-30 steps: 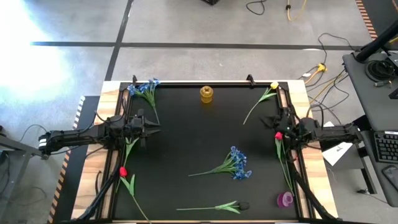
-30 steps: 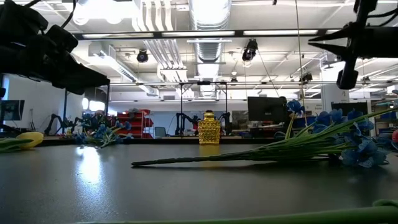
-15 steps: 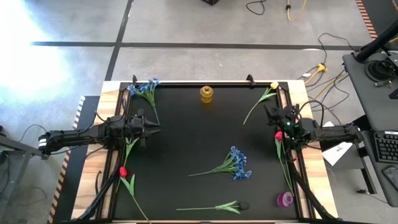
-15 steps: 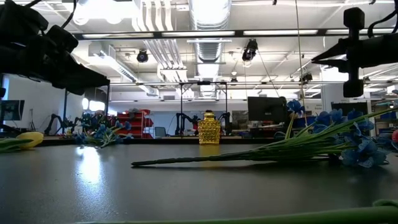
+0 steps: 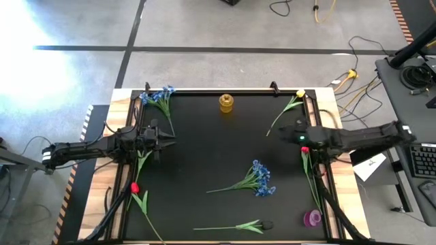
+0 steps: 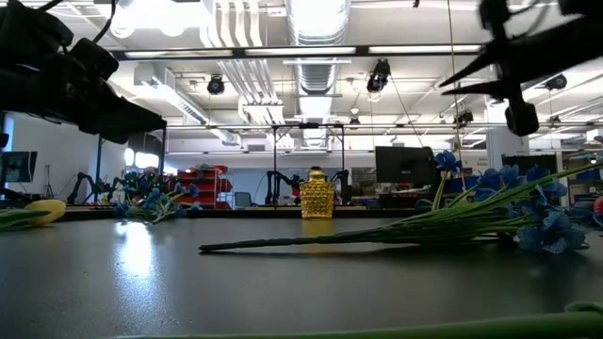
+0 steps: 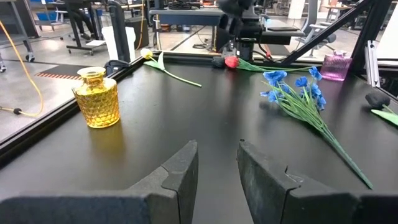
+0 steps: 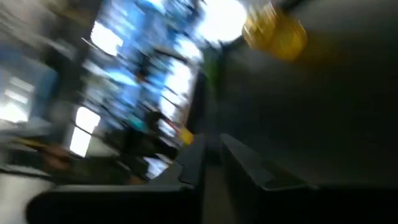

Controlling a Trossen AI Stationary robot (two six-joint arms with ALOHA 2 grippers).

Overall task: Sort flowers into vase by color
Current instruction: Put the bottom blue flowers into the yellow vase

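**Right arm reaching, nothing picked yet**

Left gripper [image 5: 165, 141] waits at left, fingers narrowly apart, empty. Blue sprig [image 5: 257, 180] lies lower centre; yellow vase [image 5: 226, 103] stands at upper centre. Right gripper [image 5: 284, 133] hovers at right, fingers nearly closed, empty; next it likely needs to descend on a stem.

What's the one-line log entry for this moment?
left end effector: parked at left edge, empty | right end effector: empty, near yellow tulip | vases: gold vase, purple vase, no flowers

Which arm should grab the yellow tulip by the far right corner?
Right. The right gripper hangs just beside the yellow tulip, while the left gripper waits at the table's opposite edge.
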